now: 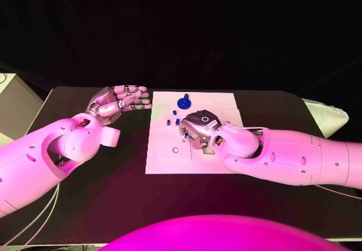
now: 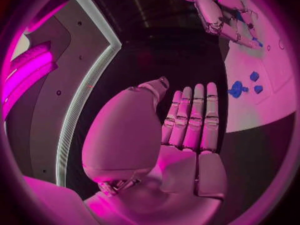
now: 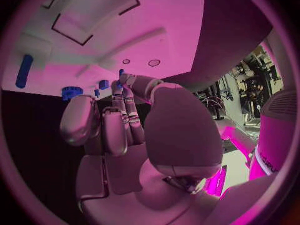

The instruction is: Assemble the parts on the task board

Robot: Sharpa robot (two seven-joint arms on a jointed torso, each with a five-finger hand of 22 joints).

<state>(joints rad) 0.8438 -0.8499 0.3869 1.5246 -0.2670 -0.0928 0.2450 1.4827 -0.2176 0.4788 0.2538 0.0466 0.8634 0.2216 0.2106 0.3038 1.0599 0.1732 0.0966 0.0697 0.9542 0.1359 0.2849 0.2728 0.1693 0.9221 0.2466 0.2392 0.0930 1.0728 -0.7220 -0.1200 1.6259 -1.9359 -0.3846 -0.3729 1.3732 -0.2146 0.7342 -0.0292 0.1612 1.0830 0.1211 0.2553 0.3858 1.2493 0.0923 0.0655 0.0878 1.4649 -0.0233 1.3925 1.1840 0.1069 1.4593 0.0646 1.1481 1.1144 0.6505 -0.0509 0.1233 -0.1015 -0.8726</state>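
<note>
The white task board (image 1: 196, 157) lies mid-table. A large blue part (image 1: 184, 100) stands near its far edge, with small blue parts (image 1: 174, 122) in front of it. My right hand (image 1: 202, 130) hangs over the board's middle with its fingers curled down. Its thumb and one fingertip (image 3: 123, 78) meet at a small blue piece, and the grip itself is hidden. Past that hand lie a blue peg (image 3: 25, 71) and a blue gear (image 3: 72, 91). My left hand (image 1: 121, 102) hovers empty off the board's far left corner, its fingers (image 2: 190, 120) straight. Beyond them are the board (image 2: 262, 110) and a blue part (image 2: 237, 89).
The black table (image 1: 105, 188) extends on all sides of the board. A white object (image 1: 328, 116) sits at the table's right edge, and a pale box (image 1: 15, 104) stands beyond the left edge.
</note>
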